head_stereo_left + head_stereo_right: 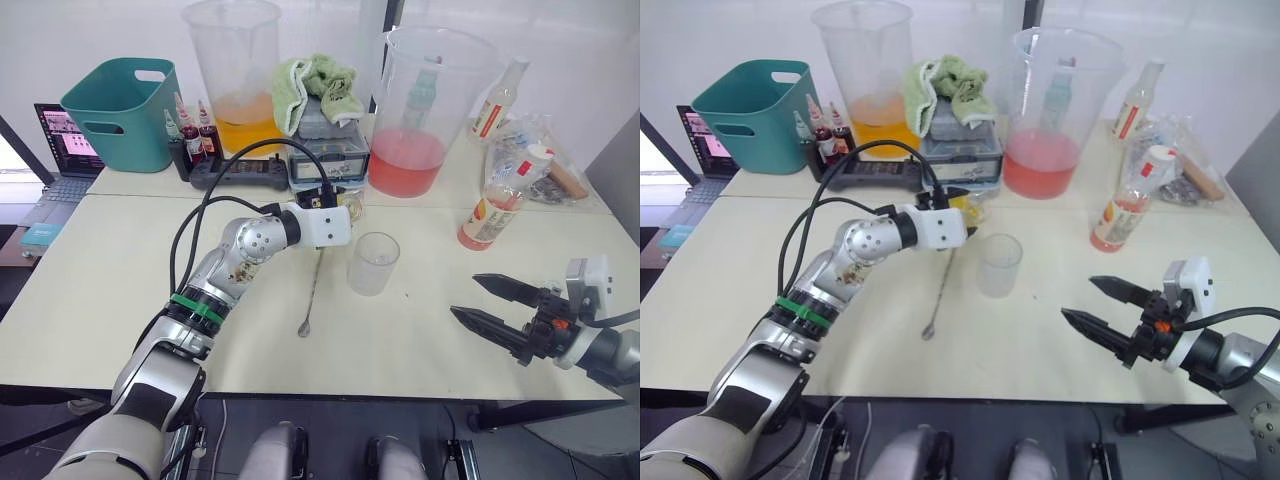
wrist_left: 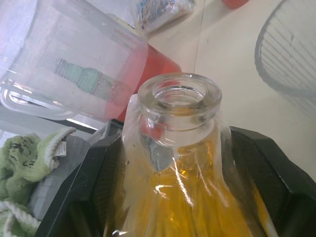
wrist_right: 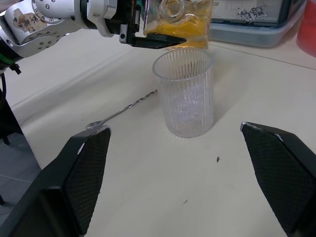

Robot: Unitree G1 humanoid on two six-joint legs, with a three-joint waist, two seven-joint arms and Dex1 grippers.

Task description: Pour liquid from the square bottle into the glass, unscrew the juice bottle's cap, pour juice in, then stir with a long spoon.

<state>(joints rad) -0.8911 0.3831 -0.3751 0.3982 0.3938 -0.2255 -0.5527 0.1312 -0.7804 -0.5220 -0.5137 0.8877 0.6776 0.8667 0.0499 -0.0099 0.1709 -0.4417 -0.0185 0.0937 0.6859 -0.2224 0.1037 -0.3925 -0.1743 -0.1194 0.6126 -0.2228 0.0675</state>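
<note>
Hovering near the table's (image 1: pixel 100 300) front edge, the right gripper (image 1: pixel 490 305) is spread and empty. One ribbed clear glass (image 1: pixel 373 263) and one long spoon (image 1: pixel 310 295) sit mid-table. The left gripper (image 3: pixel 148 37) pinches one uncapped square bottle (image 3: pixel 178 19) of amber liquid. One juice bottle (image 1: pixel 493 205) stands further back; two big jugs (image 1: pixel 418 110) stand along the far edge.
</note>
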